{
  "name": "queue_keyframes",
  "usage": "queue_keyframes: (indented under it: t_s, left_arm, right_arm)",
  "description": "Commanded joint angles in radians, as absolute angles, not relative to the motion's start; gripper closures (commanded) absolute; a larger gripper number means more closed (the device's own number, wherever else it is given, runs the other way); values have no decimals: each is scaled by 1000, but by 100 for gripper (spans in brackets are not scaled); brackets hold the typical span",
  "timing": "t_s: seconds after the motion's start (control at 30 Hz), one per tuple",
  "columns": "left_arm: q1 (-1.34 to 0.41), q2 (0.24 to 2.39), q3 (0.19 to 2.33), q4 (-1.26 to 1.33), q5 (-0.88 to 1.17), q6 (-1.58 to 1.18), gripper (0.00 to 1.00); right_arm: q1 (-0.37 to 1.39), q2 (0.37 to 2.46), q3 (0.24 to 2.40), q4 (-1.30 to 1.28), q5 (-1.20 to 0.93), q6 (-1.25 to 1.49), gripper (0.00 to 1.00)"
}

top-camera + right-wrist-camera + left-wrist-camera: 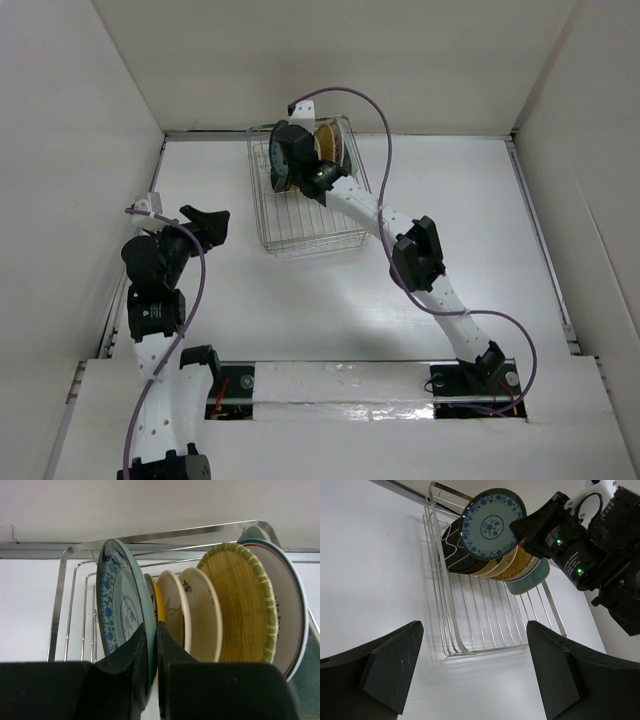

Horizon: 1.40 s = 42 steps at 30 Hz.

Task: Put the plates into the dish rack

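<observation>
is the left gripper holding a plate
No, the left gripper is wide open with nothing between its fingers; the plates stand in the rack beyond it.

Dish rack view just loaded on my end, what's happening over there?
The right gripper has its jaws closed on the rim of the blue-patterned plate, holding it on edge at the end of the row of plates standing in the dish rack. Whether it is fully seated between the tines I cannot tell. The left gripper is open and empty, hanging off to the rack's left.
</observation>
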State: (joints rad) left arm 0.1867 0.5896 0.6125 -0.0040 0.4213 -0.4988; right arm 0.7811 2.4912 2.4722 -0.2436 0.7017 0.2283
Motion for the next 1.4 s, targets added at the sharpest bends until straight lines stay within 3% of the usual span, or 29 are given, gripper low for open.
queue_keyframes:
  t_s: [0.0,0.47,0.5,0.53,0.6,0.67,0.77,1.07,1.37]
  left_arm:
    - [184,598,621,52,469,-502,18]
    - [193,618,615,69,483,-515,18]
    - [193,618,617,68,480,-515,18]
    - [202,624,618,64,482,-514,17]
    - [212,629,618,64,498,-511,17]
    - [221,627,612,72,511,-512,16]
    - [221,632,620,74,514,-505,15]
    - [221,627,615,86,541,-483,10]
    - [221,609,612,218,635,-564,6]
  right_arm:
    - [790,2505,2537,-207,807,164,100]
    - [891,2643,2536,-43,945,-57,100]
    - [891,2635,2525,-40,942,-48,97]
    - [891,2611,2488,-19,930,-35,77]
    - [891,2574,2442,-11,905,-16,56]
    - [891,2524,2393,29,858,-2,40]
    - [891,2370,2222,109,774,58,24]
    - [911,1817,1712,287,514,147,1]
    - [911,1245,1217,380,553,170,1]
